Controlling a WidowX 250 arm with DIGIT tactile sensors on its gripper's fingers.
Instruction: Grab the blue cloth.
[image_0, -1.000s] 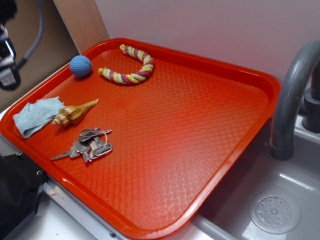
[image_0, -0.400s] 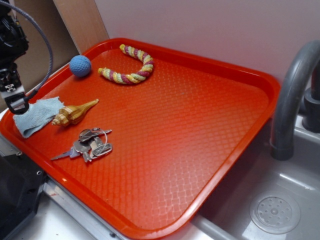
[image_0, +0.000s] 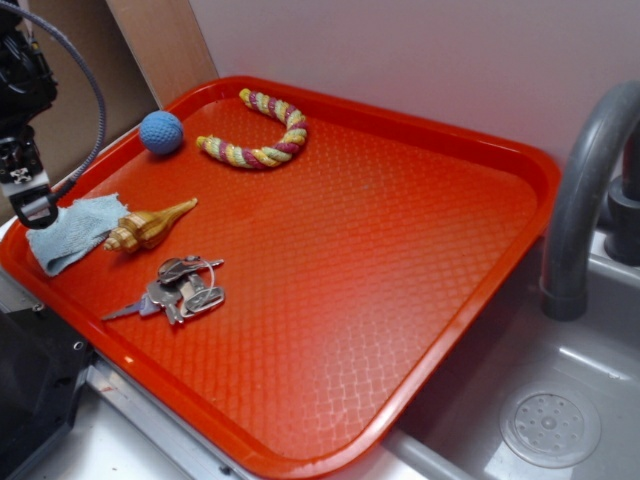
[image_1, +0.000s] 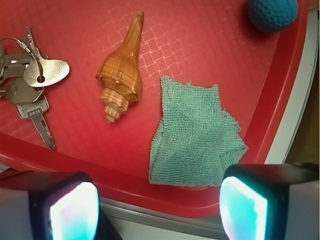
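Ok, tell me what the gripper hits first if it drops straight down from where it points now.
Most likely the blue cloth: the open gripper points down at its near edge, by the tray rim. Depth is unclear, so one finger might catch the rim.

- A red textured plastic tray (image_0: 400, 260)
- A round blue dimpled ball (image_0: 160, 131) near its far corner
- A curved striped rope toy (image_0: 262, 135) beside the ball
- A tan spiral seashell (image_0: 146, 226)
- A bunch of metal keys (image_0: 178, 287) near the shell
- A grey curved faucet (image_0: 585, 195) over a grey sink (image_0: 560, 400)

Tiny stamped marking on key (image_1: 33, 114) head, too small to read
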